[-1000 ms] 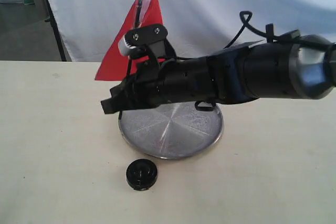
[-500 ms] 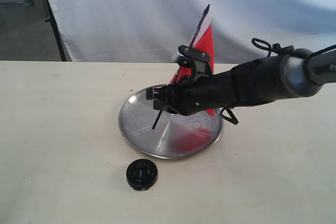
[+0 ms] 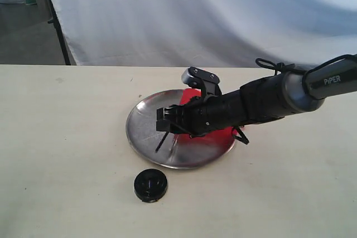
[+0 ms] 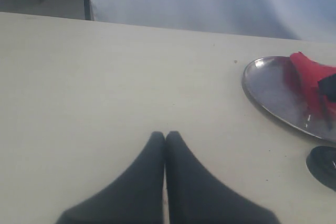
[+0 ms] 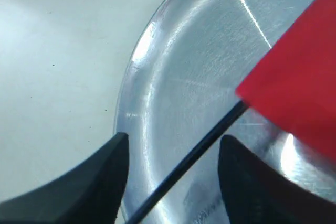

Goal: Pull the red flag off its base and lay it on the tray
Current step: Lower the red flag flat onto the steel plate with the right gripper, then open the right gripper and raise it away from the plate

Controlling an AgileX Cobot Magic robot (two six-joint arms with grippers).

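Note:
The red flag [image 3: 224, 133] lies on the silver tray [image 3: 139, 116], mostly hidden under my right arm; its thin black stick [image 3: 162, 142] pokes out toward the tray's front left. My right gripper [image 3: 163, 121] hovers low over the tray. In the right wrist view it [image 5: 174, 139] is open, and the stick [image 5: 207, 136] runs between the fingers without touching either; the red cloth [image 5: 299, 82] lies beyond on the tray [image 5: 173, 61]. The black base [image 3: 150, 185] sits on the table in front of the tray. My left gripper [image 4: 165, 135] is shut on nothing, over bare table.
A white cloth backdrop [image 3: 223, 15] hangs behind the cream table [image 3: 56, 137]. From the left wrist camera the tray [image 4: 262, 85], the red cloth [image 4: 310, 77] and the base [image 4: 325, 165] are off to one side of the left gripper.
The right gripper has come down over the tray and the flag has gone from standing up to lying flat on it. The base has not moved.

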